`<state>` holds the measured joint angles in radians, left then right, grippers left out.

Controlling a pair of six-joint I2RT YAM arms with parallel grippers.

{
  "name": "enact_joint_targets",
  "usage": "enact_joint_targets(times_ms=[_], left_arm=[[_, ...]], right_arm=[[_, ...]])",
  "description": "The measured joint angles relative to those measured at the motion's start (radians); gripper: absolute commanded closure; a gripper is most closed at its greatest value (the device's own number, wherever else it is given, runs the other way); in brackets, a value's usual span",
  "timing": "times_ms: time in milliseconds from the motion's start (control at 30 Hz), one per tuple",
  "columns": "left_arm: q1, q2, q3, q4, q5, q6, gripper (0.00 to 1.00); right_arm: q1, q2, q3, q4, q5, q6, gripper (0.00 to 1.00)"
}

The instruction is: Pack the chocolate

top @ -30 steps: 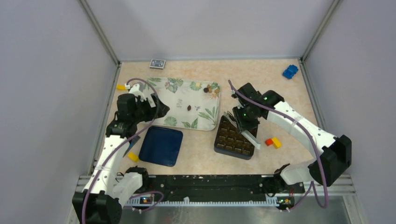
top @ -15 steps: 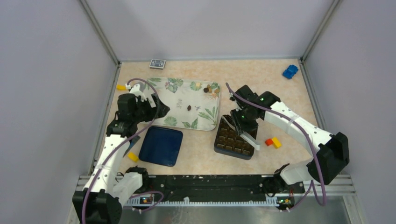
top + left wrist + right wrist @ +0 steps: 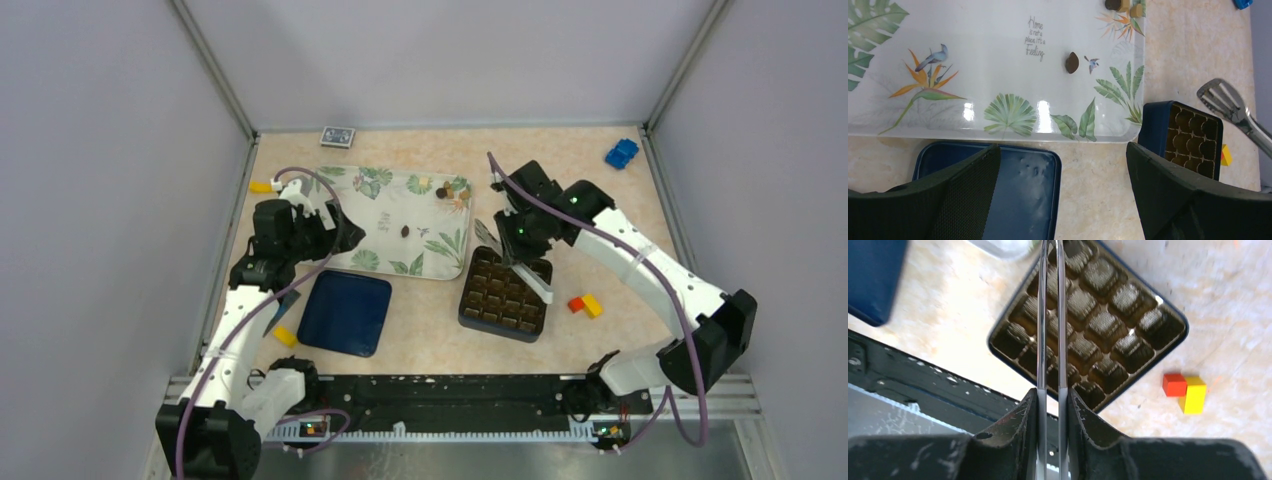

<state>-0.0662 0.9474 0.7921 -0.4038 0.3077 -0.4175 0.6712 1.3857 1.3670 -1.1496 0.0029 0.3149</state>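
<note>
**Tongs up at the box, chocolate waiting on the tray**

Top view first. My right gripper point(image 3: 522, 250) is clamped on a pair of metal tongs point(image 3: 487, 237), whose slotted head hangs by the far-left edge of the gridded box point(image 3: 470, 318). Left of the box sits the leaf-print tray point(image 3: 360, 205). One lone chocolate piece point(image 3: 404, 230) lies near the tray's middle, and a small chocolate cluster point(image 3: 445, 187) sits in its far-right corner. My left gripper point(image 3: 345, 232) hovers over the tray's left edge. The blue lid point(image 3: 345, 312) lies just near of the tray, and the red and yellow blocks point(image 3: 585, 304) are right of the box.

Over to the left wrist. The jaws are spread wide with nothing between them, looking across the lid point(image 3: 1013, 185) and tray point(image 3: 973, 75). The lone piece point(image 3: 1072, 62) is plain to see, well apart from the cluster point(image 3: 1122, 5) at the top edge. The tongs' head point(image 3: 1220, 97) floats above the box point(image 3: 1153, 125), and I see nothing on it.

Right wrist now. The fingers point(image 3: 1078, 410) squeeze the two tong arms point(image 3: 1050, 315) almost together. The box point(image 3: 1184, 332) is below them, and the cells I can see look empty. The tong tips run off the top of the frame.

My read is that I'm between picks. Next I'd swing the tongs left to the lone piece, ease my squeeze so the arms open around it, then pinch gently. It's small and rounded, so it could skid on that glossy tray.
</note>
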Motion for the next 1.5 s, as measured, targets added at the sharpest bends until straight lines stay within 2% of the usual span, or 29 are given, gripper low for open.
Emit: enact_joint_targets(times_ms=[167,333,500,667,1200,1333,1500], left_arm=[[0.000,0.000,0.000,0.000,0.015,0.001,0.01],[0.000,-0.003,0.000,-0.017,-0.002,0.013,0.01],[0.000,-0.034,0.001,-0.050,-0.042,0.029,0.01],[0.000,-0.056,0.002,-0.079,-0.069,0.035,0.01],[0.000,-0.079,0.002,-0.095,-0.090,0.039,0.01],[0.000,-0.080,0.002,-0.098,-0.090,0.039,0.01],[0.000,-0.081,0.002,-0.098,-0.090,0.039,0.01]], right_arm=[[0.040,0.031,0.119,0.055,0.011,-0.010,0.78],[0.116,0.237,0.252,0.163,0.042,-0.042,0.67],[0.193,0.459,0.320,0.233,0.079,-0.083,0.60],[0.235,0.554,0.323,0.237,0.109,-0.103,0.52],[0.245,0.607,0.349,0.278,0.172,-0.109,0.56],[0.245,0.624,0.356,0.283,0.172,-0.110,0.62],[0.245,0.628,0.373,0.290,0.174,-0.111,0.77]])
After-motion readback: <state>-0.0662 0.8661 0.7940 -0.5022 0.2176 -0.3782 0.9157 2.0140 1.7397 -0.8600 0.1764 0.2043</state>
